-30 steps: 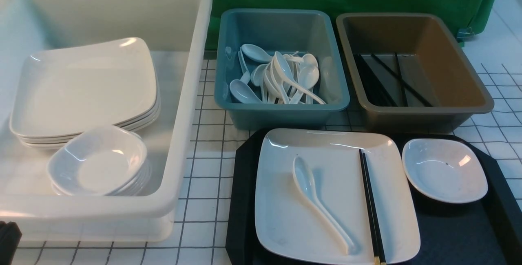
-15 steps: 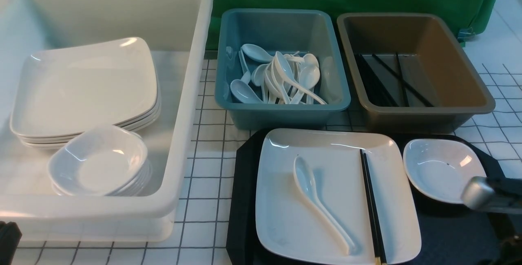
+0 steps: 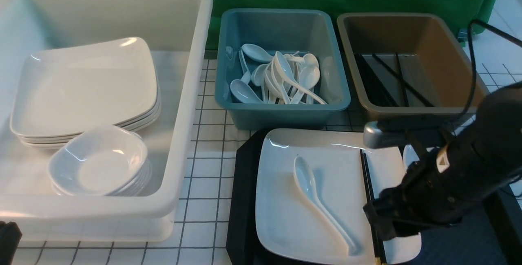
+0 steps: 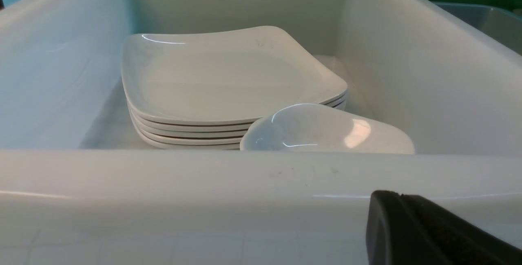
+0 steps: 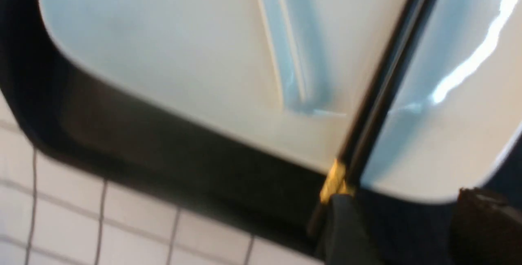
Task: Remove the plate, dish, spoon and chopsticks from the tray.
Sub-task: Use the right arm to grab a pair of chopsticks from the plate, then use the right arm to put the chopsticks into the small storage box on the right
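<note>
The plate point(image 3: 285, 216) sits on the left part of the tray point(image 3: 240, 199). The spoon point(image 3: 316, 195) lies on it, bowl toward the far edge and handle running toward the plate's near right corner. The chopsticks point(image 3: 366, 175) lie side by side along the plate's right side, their tan ends poking over its near edge. I see only a sliver of the dish point(image 3: 409, 155) at the tray's far right; my right arm covers the rest.

The right end effector point(image 5: 405, 199) hangs above the tray's near edge with its fingers point(image 5: 346, 228) spread wide. One finger is just beside the chopsticks' tan ends, and it holds nothing.

The left end effector point(image 4: 408, 224) is closed and empty, low at the counter's near left corner, facing the near wall of the white bin point(image 3: 191, 93). That bin holds stacked plates and small dishes.

Just behind the tray stand a blue bin point(image 3: 281, 112) of spoons and a brown bin point(image 3: 448, 61) of chopsticks.
</note>
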Controlling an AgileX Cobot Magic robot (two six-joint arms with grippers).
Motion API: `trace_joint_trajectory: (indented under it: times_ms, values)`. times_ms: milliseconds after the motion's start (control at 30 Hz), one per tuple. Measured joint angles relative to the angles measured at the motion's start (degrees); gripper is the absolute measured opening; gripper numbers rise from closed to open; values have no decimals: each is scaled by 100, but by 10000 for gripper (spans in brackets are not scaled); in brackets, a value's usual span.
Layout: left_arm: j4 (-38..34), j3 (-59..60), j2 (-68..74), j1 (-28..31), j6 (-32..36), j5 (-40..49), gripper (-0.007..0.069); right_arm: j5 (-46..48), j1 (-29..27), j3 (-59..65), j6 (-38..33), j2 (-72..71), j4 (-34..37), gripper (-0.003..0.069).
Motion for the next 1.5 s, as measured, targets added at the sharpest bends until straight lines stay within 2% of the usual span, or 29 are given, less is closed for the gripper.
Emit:
trace_joint_trajectory:
  times_ms: [200,533,600,667,700,733,967,1133,1267,1400,1500]
  values:
    - [0,0,0,0,0,0,20,-372,0,-191,198,874,-40,426]
    - [0,0,0,0,5,0,20,-437,0,-204,217,1529,-44,419]
    - [0,0,0,0,5,0,20,-466,0,-207,212,1549,-44,366]
    - [0,0,0,0,5,0,20,-427,0,-207,157,1554,-44,272]
    - [0,0,0,0,5,0,20,-427,0,-207,156,1554,-44,261]
    - [0,0,0,0,5,0,20,-369,0,-207,99,1554,-44,172]
    - [0,0,0,0,5,0,20,169,0,-207,-50,1301,-44,172]
    - [0,0,0,0,0,0,20,680,0,-207,-363,359,-61,172]
    - [0,0,0,0,0,0,20,708,-52,-407,-505,-287,-378,172]
    - [0,0,0,0,0,0,20,535,-536,-965,-511,-357,-536,172]
    - [0,0,0,0,0,0,20,-22,-1093,-1525,-517,-132,-585,172]
